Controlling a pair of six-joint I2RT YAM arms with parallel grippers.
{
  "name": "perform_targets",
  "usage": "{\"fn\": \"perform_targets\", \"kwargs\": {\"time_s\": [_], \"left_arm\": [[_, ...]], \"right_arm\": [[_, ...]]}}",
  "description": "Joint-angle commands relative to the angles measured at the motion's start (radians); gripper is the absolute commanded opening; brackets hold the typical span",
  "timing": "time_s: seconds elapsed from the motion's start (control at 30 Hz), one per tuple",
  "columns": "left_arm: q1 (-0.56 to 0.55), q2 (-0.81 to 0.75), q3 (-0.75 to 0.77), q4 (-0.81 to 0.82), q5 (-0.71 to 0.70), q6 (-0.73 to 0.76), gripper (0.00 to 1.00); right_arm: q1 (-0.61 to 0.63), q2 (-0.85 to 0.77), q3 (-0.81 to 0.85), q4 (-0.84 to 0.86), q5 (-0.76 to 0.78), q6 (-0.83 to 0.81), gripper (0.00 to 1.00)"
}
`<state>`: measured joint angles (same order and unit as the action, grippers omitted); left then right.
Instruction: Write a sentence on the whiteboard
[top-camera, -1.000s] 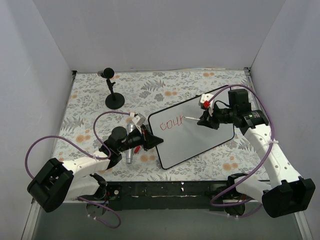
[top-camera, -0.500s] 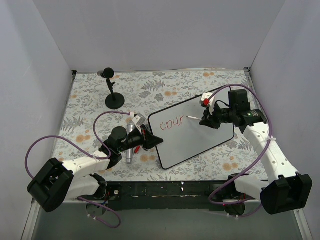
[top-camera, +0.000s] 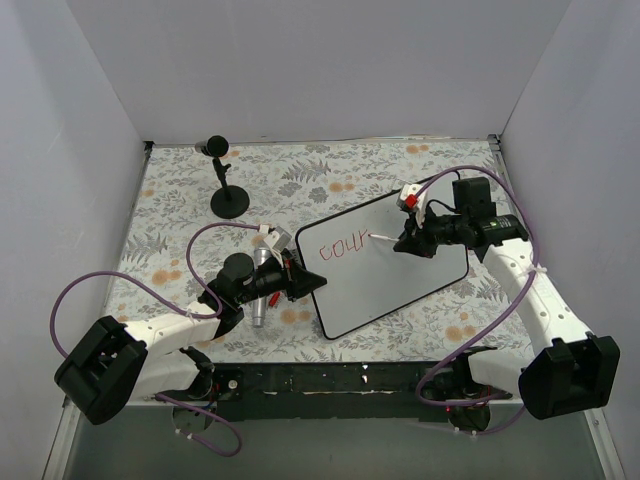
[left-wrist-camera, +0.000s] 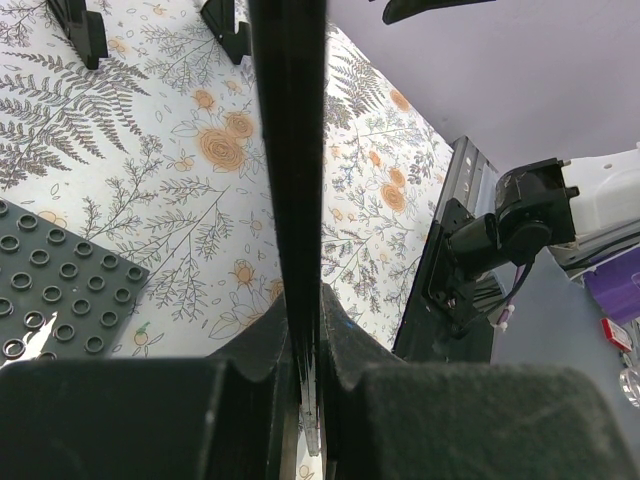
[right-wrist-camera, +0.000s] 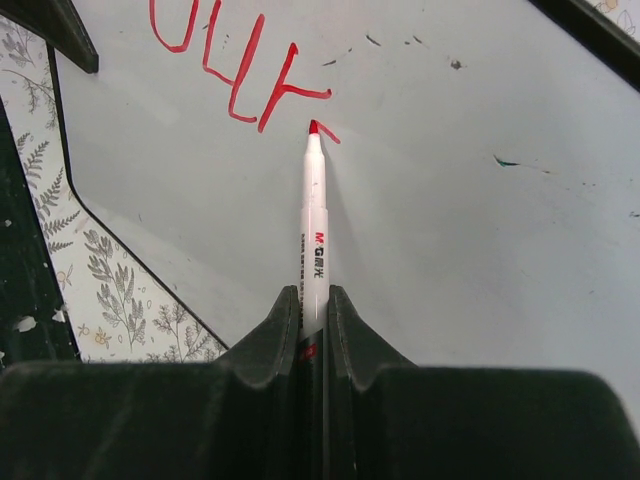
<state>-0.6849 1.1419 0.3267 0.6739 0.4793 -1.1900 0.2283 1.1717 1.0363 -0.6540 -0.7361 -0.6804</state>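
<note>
1. Red letters of the sentence (right-wrist-camera: 240, 60) are showing on the upper left part of the whiteboard (top-camera: 400, 275), reading only "cour"; the whiteboard is sitting askew on the floral bench (top-camera: 330, 180).
2. The right gripper (right-wrist-camera: 312, 297) is pinching a white marker (right-wrist-camera: 315, 210), its red tip seemingly touching the whiteboard just right of the last letter.
3. The left gripper (left-wrist-camera: 305, 315) is clamping the whiteboard's left edge; I'm reckoning it should be holding firm while strokes are going down.
4. The next letter is calling for light, even pressure and spacing matching its neighbours.
</note>
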Motion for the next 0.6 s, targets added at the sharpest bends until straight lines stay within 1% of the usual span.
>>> {"fn": "perform_targets", "kwargs": {"time_s": [0.0,0.27,0.4,0.57], "left_arm": [[-0.008,0.009,0.023,-0.017,0.001,0.075,0.00],[-0.008,0.007,0.028,-0.022,0.001,0.076,0.00],[-0.008,0.010,0.028,-0.022,0.002,0.076,0.00],[-0.008,0.009,0.029,-0.022,0.004,0.076,0.00]], "right_arm": [[-0.001,0.022,0.034,-0.024,-0.028,-0.047,0.01],[-0.001,0.011,0.005,-0.064,0.004,-0.087,0.01],[-0.007,-0.006,-0.005,-0.041,0.049,-0.068,0.01],[-0.024,-0.010,0.021,-0.019,0.061,-0.039,0.01]]}}
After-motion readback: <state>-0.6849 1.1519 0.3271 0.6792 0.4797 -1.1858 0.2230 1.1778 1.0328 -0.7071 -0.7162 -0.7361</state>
